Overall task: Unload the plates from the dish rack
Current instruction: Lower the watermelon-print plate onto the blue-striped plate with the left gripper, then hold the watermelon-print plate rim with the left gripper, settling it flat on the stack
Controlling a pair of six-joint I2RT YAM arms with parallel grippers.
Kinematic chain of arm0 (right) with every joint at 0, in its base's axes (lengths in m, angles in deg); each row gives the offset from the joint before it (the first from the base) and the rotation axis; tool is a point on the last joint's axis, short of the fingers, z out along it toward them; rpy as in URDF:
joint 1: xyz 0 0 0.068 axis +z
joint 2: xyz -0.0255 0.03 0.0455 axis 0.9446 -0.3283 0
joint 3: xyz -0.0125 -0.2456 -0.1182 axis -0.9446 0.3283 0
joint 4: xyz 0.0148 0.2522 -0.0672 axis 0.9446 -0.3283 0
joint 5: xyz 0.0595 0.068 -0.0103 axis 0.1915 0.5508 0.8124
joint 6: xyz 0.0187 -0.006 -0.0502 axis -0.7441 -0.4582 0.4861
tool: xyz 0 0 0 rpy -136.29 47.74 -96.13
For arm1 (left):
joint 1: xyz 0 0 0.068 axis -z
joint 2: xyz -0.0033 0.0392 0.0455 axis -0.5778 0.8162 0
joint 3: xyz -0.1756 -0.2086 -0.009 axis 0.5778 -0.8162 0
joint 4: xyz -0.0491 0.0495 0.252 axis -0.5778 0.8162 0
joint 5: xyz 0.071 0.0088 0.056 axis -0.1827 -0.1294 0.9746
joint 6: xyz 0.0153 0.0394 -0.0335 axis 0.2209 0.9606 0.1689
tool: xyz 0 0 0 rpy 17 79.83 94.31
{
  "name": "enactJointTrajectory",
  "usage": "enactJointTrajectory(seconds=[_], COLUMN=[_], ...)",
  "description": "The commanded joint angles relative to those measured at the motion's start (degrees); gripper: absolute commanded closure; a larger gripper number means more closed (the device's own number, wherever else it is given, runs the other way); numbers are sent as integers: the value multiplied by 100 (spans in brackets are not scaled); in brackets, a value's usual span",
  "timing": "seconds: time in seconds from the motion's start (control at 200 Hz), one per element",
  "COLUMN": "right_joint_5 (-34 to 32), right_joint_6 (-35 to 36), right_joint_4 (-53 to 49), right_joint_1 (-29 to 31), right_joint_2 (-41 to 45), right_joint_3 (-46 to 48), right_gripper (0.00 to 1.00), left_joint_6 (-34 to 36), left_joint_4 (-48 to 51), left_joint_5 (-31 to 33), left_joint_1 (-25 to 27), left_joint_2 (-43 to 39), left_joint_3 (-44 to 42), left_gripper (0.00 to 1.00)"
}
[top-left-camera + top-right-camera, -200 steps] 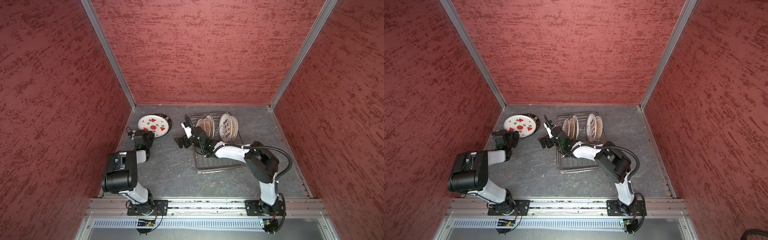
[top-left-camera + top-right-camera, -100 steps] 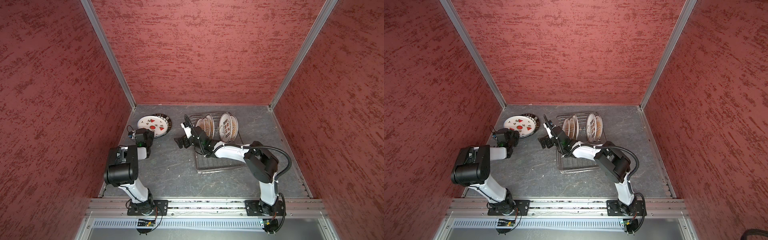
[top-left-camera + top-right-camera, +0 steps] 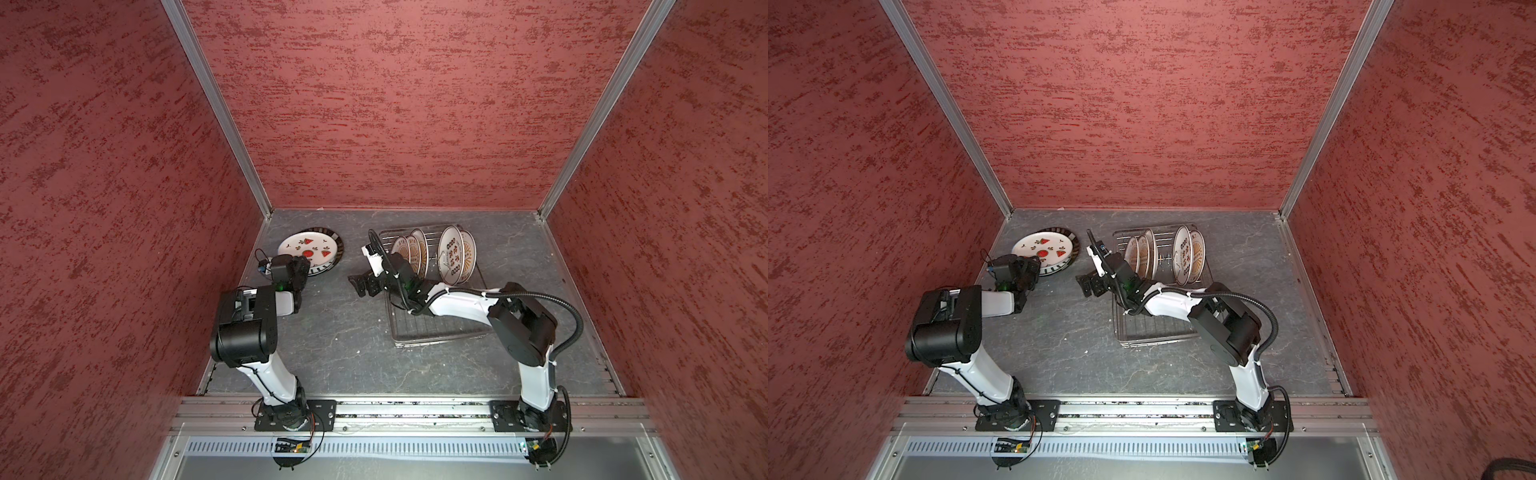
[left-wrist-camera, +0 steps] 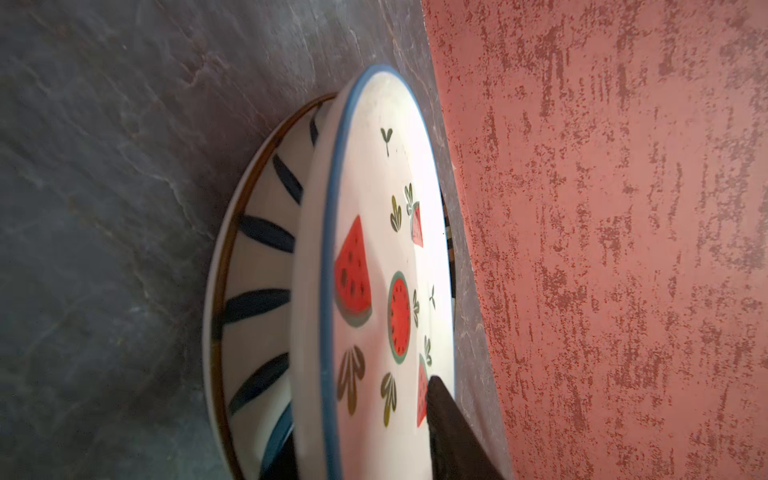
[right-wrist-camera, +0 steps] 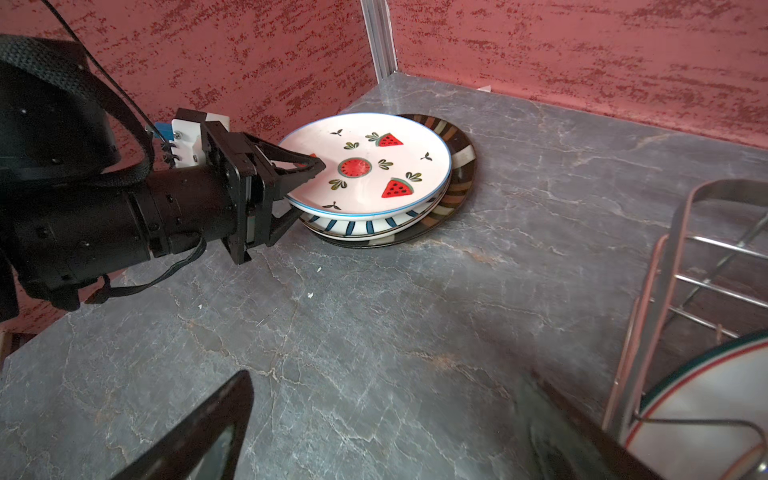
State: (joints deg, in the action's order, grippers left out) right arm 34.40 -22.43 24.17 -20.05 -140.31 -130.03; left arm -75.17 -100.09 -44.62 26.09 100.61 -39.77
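Note:
Three plates lie stacked at the back left: a watermelon plate on top, a striped one under it, a dark one at the bottom. My left gripper is open, its jaws straddling the watermelon plate's near rim. The dish rack holds several upright orange-patterned plates. My right gripper is open and holds nothing, over the table left of the rack.
Red walls close in the grey stone table on three sides, and the plate stack sits close to the left wall. The right forearm lies across the rack's near half.
The left arm has lowered its elbow and its jaws have parted at the watermelon plate's rim; the plate lies on the stack. The right arm has not moved.

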Motion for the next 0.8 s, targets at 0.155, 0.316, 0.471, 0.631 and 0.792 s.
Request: enactJointTrajectory(seconds=[0.155, 0.316, 0.471, 0.631, 0.792], right_joint_5=[34, 64, 41, 71, 35], right_joint_6=[66, 83, 88, 69, 61], right_joint_4=[151, 103, 116, 92, 83], right_joint_1=[27, 28, 28, 28, 28], right_joint_2=[-42, -68, -37, -81, -61], right_joint_3=[-92, -145, -112, -152, -122], right_gripper=[2, 2, 2, 2, 2], left_joint_6=[349, 415, 449, 433, 462], left_joint_4=[1268, 1451, 1522, 1625, 1735], left_joint_5=[976, 1008, 1206, 1369, 1544], left_joint_1=[142, 118, 146, 157, 174], left_joint_2=[-558, -558, -554, -569, -568], left_joint_3=[278, 358, 302, 296, 289], left_gripper=[57, 56, 56, 56, 57])
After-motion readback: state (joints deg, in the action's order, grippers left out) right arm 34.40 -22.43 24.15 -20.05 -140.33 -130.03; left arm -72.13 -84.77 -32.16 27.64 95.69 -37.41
